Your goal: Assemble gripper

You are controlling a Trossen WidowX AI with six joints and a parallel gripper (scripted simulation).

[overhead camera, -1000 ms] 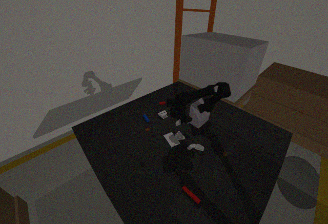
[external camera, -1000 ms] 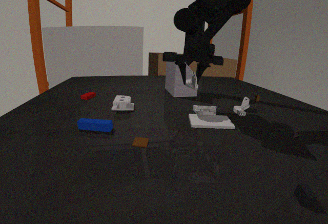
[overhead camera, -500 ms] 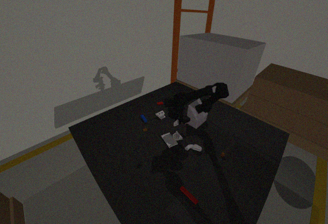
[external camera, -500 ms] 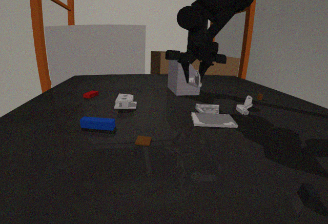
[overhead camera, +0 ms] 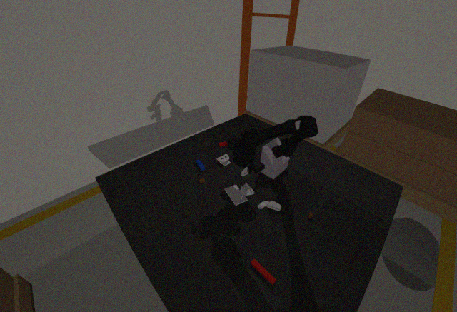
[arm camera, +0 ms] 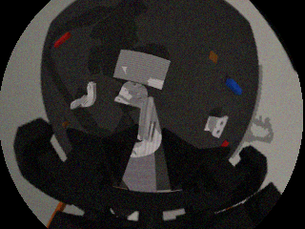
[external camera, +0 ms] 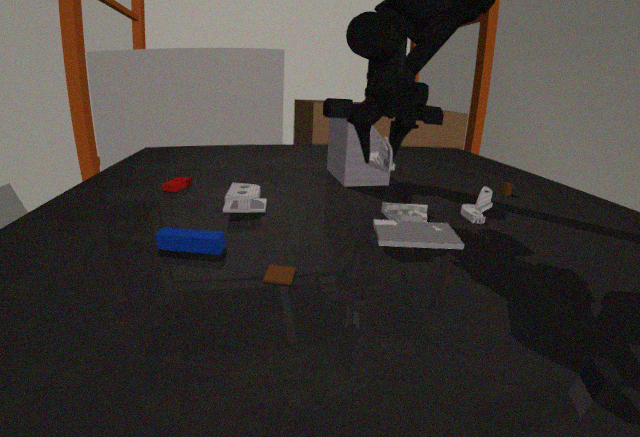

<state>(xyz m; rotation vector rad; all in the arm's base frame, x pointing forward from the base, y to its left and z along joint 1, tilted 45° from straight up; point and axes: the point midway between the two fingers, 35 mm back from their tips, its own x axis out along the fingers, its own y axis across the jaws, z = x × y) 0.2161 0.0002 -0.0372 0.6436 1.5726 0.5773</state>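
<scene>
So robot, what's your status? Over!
Gripper shut on a pale jaw, up in the air. Other jaw loose on the table. Blue block off to the side, probably not in the way. Over.
</scene>
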